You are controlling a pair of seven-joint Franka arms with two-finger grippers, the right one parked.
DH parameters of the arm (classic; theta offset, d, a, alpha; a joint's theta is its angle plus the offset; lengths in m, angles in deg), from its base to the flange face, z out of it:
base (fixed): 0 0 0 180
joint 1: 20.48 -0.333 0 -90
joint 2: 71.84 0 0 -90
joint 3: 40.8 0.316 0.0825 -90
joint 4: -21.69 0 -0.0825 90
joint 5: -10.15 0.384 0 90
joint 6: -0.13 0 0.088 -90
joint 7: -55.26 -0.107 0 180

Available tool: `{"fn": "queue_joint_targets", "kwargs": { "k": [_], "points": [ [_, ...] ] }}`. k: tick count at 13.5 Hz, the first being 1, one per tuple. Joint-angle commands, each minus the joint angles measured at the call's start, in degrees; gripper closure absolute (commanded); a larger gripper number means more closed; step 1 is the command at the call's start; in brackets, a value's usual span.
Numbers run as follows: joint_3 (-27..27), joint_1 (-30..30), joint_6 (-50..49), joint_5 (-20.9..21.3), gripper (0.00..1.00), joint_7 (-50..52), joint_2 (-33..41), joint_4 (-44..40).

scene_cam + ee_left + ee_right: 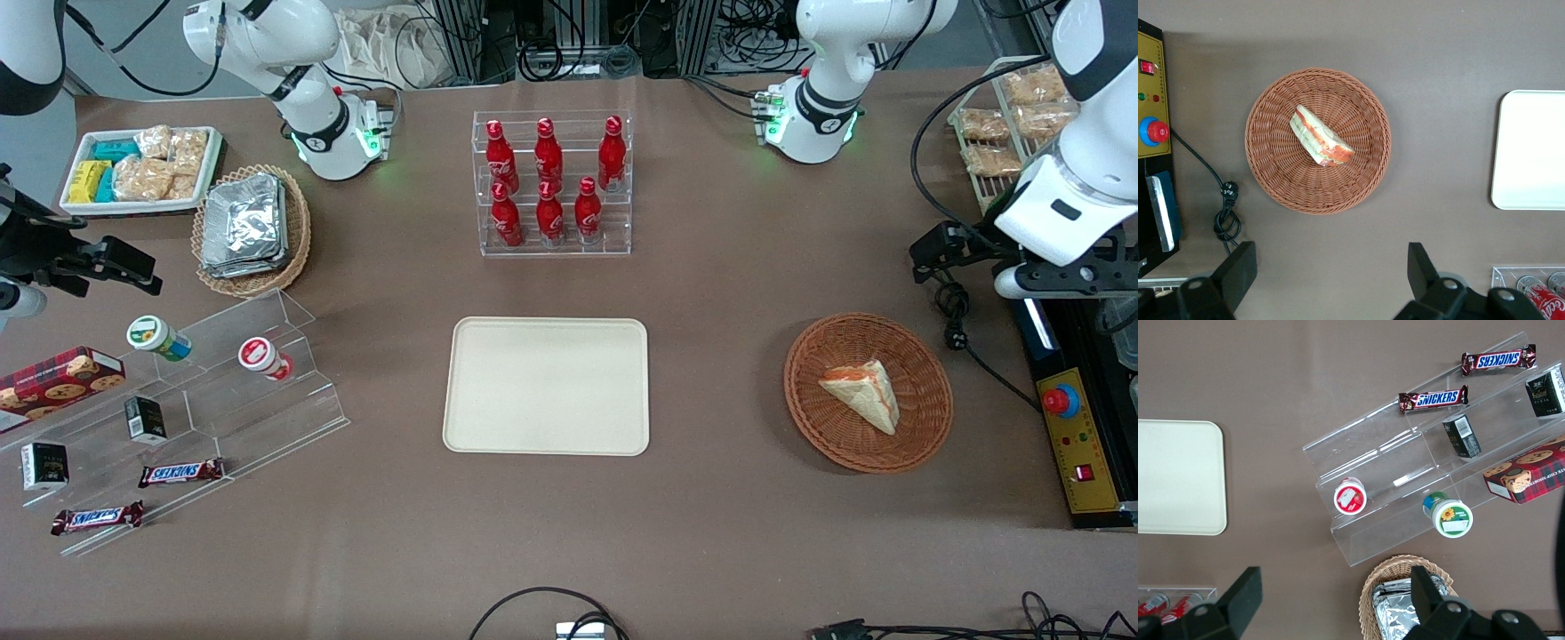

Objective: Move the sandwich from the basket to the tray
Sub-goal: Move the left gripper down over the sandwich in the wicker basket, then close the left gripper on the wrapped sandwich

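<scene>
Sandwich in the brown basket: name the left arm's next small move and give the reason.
Probably lower the end effector toward the sandwich and centre over it. The fingers are open and hold nothing, well above the table, while the sandwich lies untouched in the basket and the tray has nothing on it.
</scene>
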Motion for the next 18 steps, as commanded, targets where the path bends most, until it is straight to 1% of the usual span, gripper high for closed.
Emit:
{"fn": "queue_joint_targets", "kwargs": {
  "k": [1,4,7,8,9,10,11,13,14,16,18],
  "points": [
    [-0.9,-0.4,0.7,1.1,0.0,0.3,1.1,1.1],
    [-0.7,-0.3,1.9,1.2,0.0,0.1,1.2,1.5],
    [-0.5,-0.4,6.9,1.2,0.0,0.8,0.5,6.7],
    [-0.5,-0.3,10.6,1.1,0.0,3.0,-0.7,10.1],
    [-0.2,-0.4,16.1,1.2,0.0,7.8,-1.9,14.1],
    [1.4,-0.4,22.4,1.2,0.01,12.6,-3.8,17.8],
    [2.1,-0.3,27.4,1.2,0.01,17.2,-5.9,20.0],
    [2.3,-0.3,30.9,1.2,0.01,28.6,-11.8,20.1],
    [2.3,-0.3,32.1,1.2,0.01,32.2,-14.4,19.5],
    [2.4,-0.3,35.2,1.2,0.01,35.2,-18.9,18.9],
    [3.9,0.3,38.4,1.2,0.01,35.7,-21.4,19.1]
  ]
}}
